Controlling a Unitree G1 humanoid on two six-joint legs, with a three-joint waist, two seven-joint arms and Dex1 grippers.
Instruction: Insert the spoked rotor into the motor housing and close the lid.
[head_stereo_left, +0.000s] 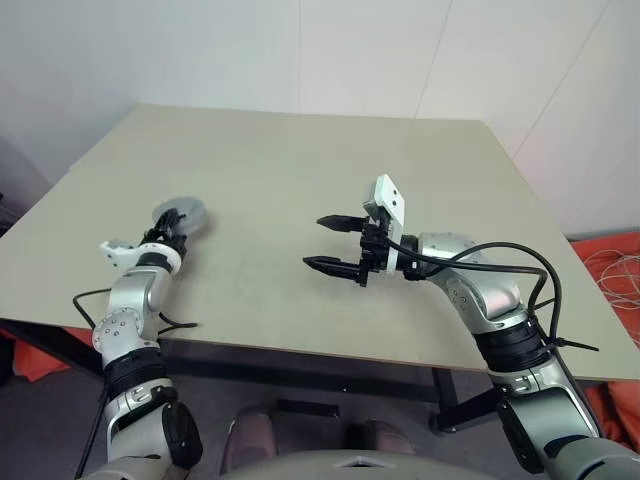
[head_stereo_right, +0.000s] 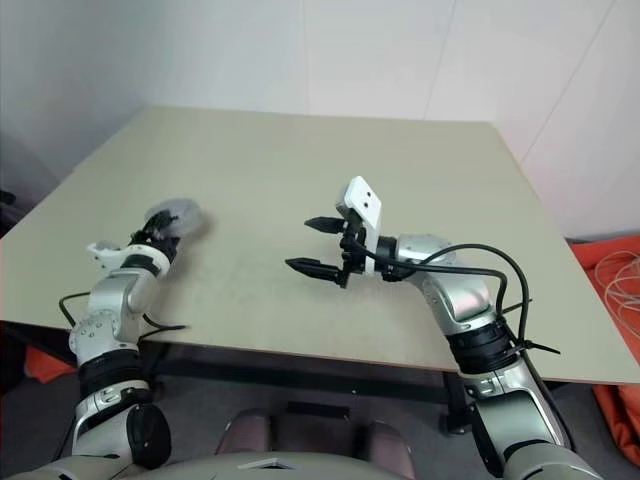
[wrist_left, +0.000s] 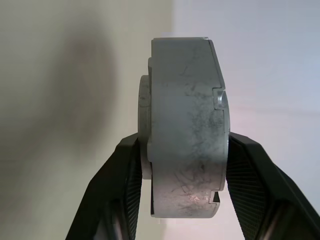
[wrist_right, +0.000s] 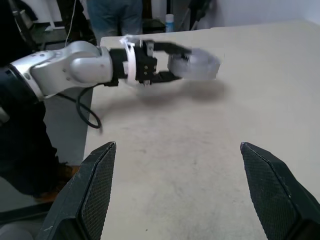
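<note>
Over the left side of the table (head_stereo_left: 300, 180), your left gripper (head_stereo_left: 172, 226) is clamped on a round grey metal part, fingers pinching its two flat faces. In the left wrist view that part (wrist_left: 186, 130) is edge-on: thick grey body, scratched rim, a notch, and a seam that reads like a lid seated on the motor housing. The blur in the head views doesn't let me confirm that; no copper windings or spoked rotor are visible, so probably both are inside, but treat that as a guess.

Your right gripper (head_stereo_left: 335, 243) hangs mid-table, pointing toward the left arm, jaws wide apart and empty. In the right wrist view its fingers (wrist_right: 95, 185) frame bare tabletop, with the left gripper (wrist_right: 165, 62) and the grey part (wrist_right: 196, 64) well beyond.

Step in hand, as I judge it: tail end, with the assembly held off the table and the lid looking on.

Next move calls for:
- set the part flat on the table, no tilt
- release only once it rests
- check the lid sits flush; press with the right if not
</note>
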